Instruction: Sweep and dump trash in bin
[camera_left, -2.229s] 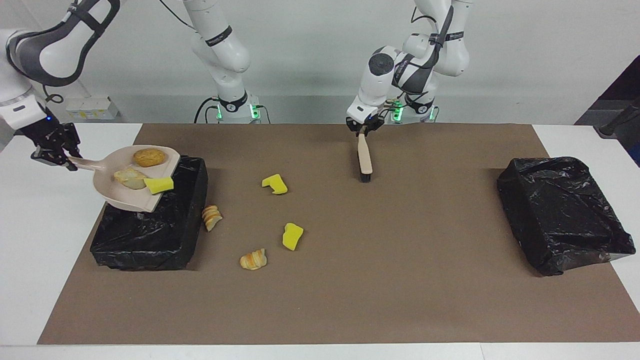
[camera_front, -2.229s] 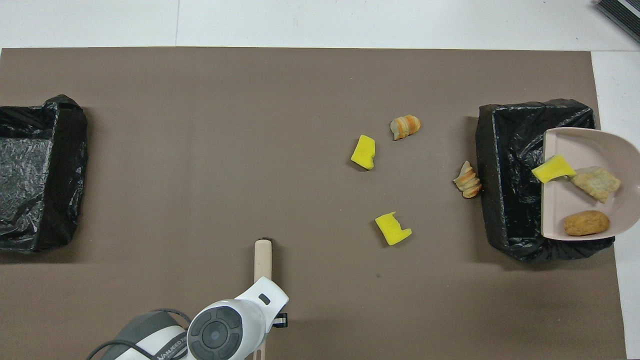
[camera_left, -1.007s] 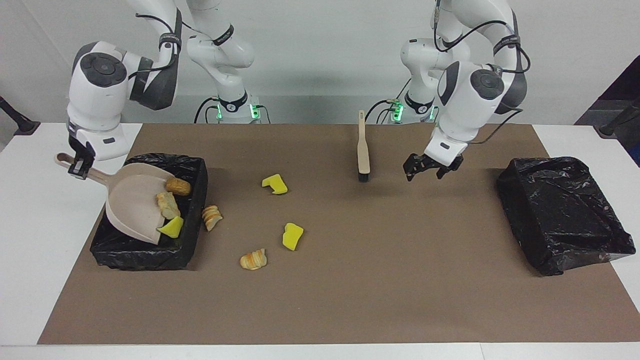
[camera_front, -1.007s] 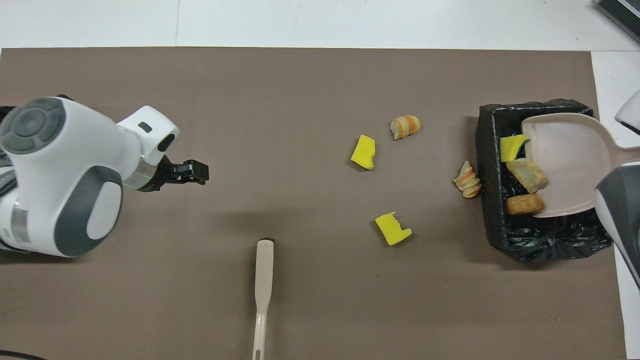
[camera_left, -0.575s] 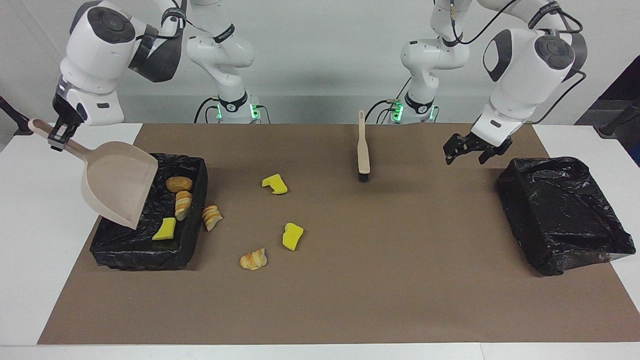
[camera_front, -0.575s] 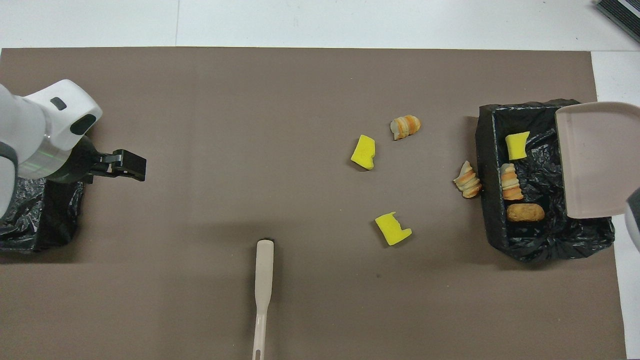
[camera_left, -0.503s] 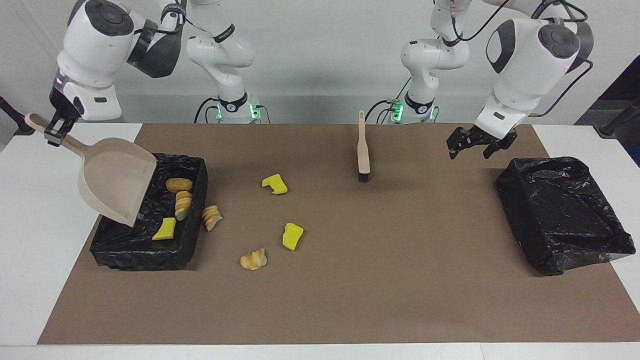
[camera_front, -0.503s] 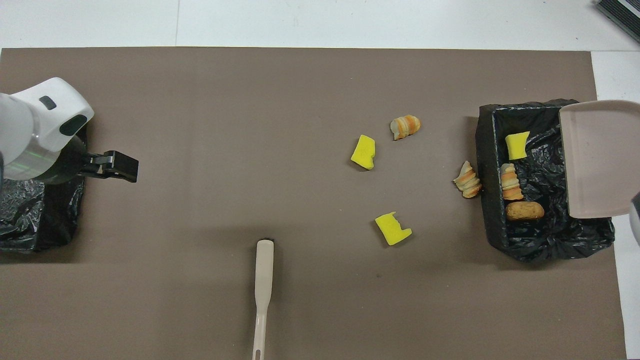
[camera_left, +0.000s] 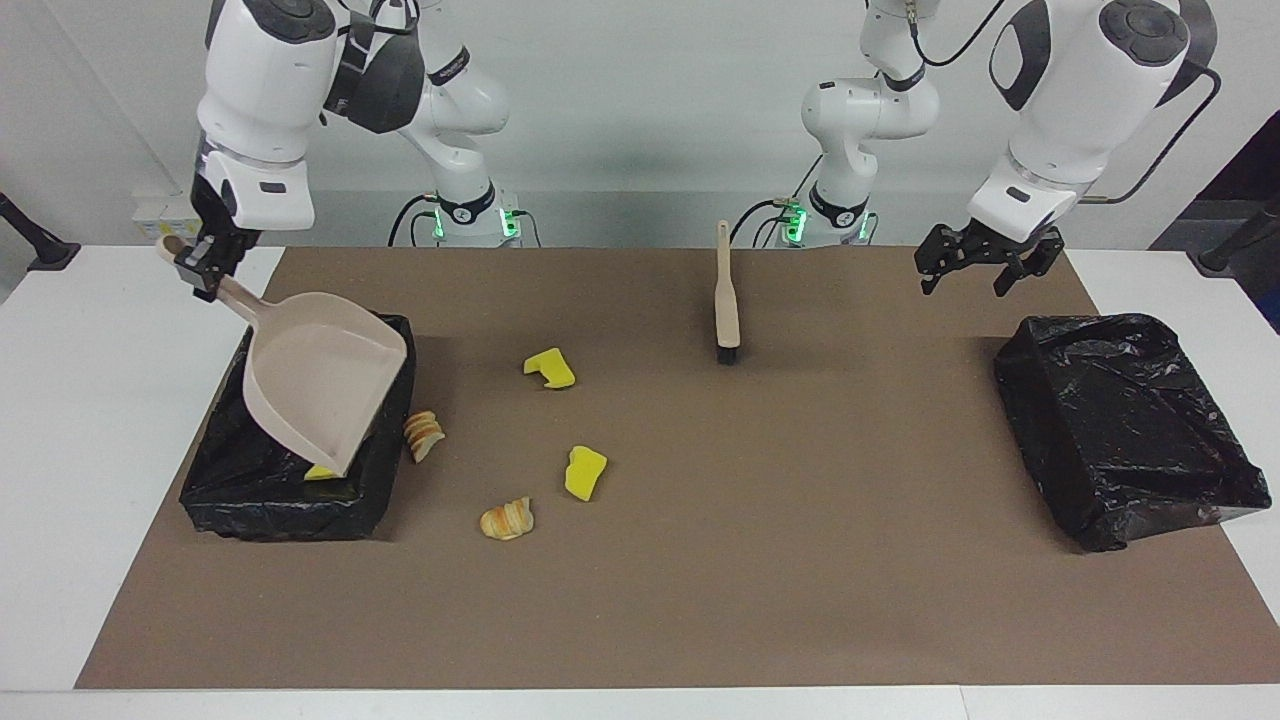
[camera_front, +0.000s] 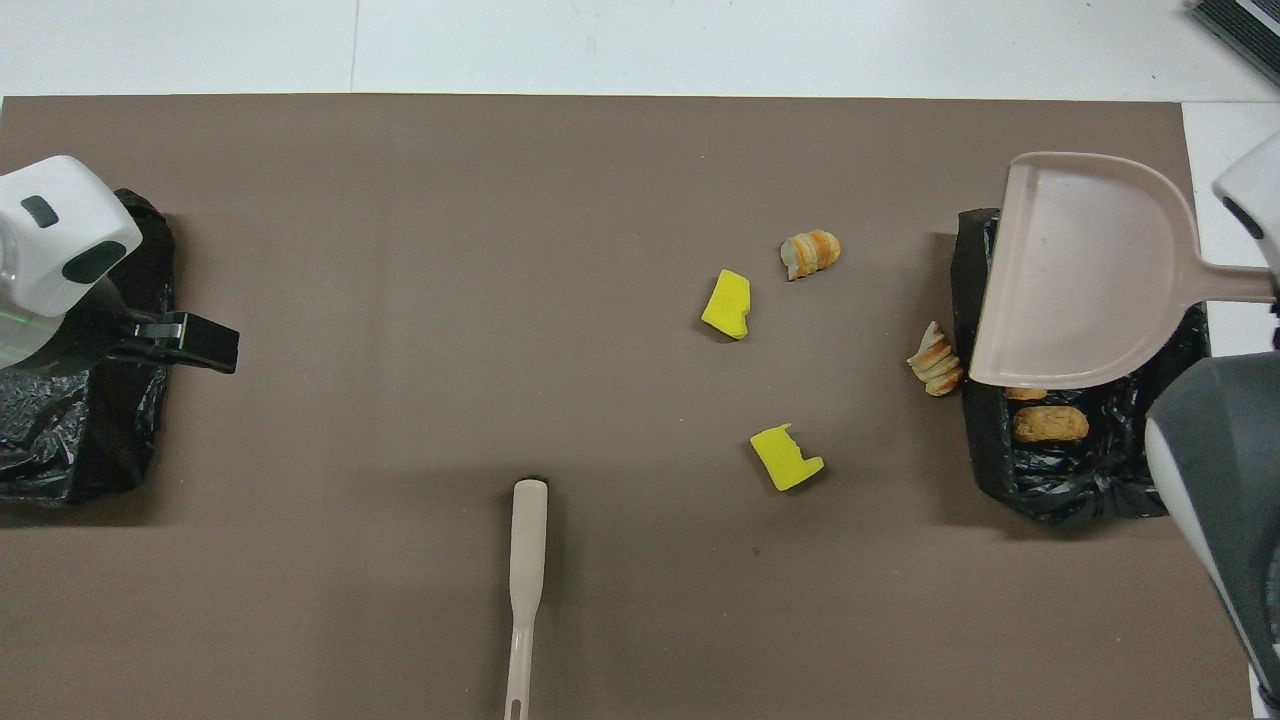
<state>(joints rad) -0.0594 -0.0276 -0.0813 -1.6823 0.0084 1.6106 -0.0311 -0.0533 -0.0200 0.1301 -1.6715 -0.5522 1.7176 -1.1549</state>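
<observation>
right claw (camera_left: 208, 262) is pinched tight on the handle of the dustpan (camera_left: 320, 375), in the upper left of the facing view. the dustpan tips down over the bin (camera_left: 270, 500), and i see some trash in there. four loose trash bits (camera_left: 585, 472) lie on the bench (camera_left: 90, 450) beside that bin, toward the middle of the frame, so the right arm is closer. left claw (camera_left: 982, 262) hangs wide and empty in the upper right. the brush (camera_left: 728, 310) lies between it and the bits, its long side pointing at the robots.
</observation>
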